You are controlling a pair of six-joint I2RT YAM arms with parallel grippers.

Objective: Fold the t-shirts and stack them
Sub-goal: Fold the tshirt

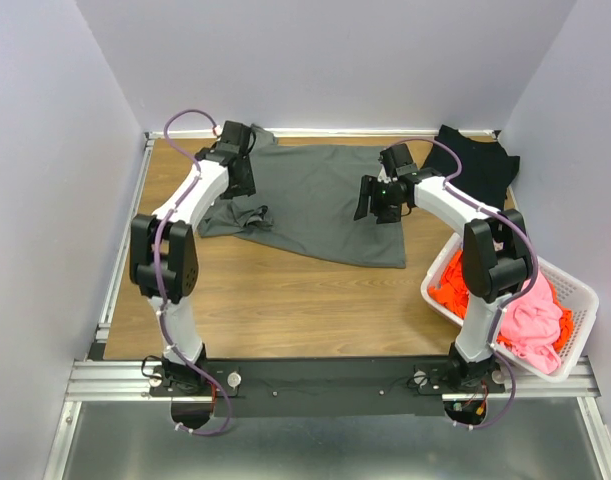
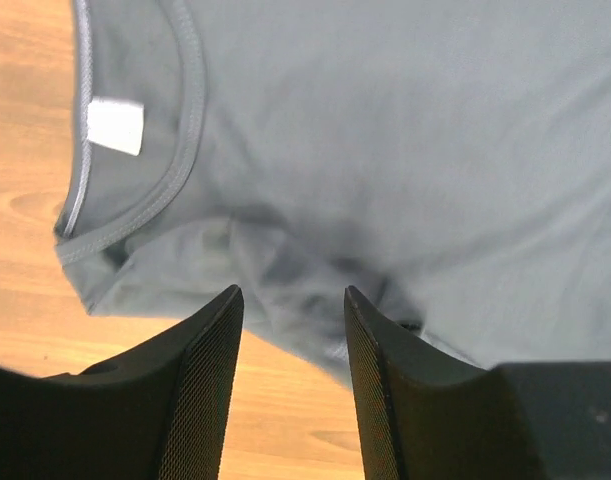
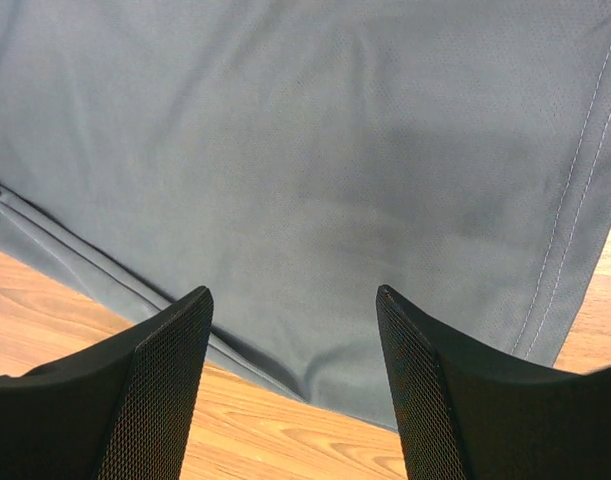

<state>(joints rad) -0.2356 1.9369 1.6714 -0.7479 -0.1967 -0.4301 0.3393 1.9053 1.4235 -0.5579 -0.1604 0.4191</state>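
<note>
the soft dark grey cloth t-shirt (image 1: 320,200) lies spread on the wooden bench (image 1: 285,300). the left pincer (image 2: 290,300) stands part-open over rumpled cloth beside its collar, gripping nothing; the right pincer (image 3: 293,300) gapes wide near its hem.

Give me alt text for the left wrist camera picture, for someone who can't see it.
A dark grey t-shirt lies spread on a wooden table, its collar and a white label at the upper left. At the bottom, the left gripper hangs open near a bunched fold at the shirt's edge, with nothing clamped in it.
</note>
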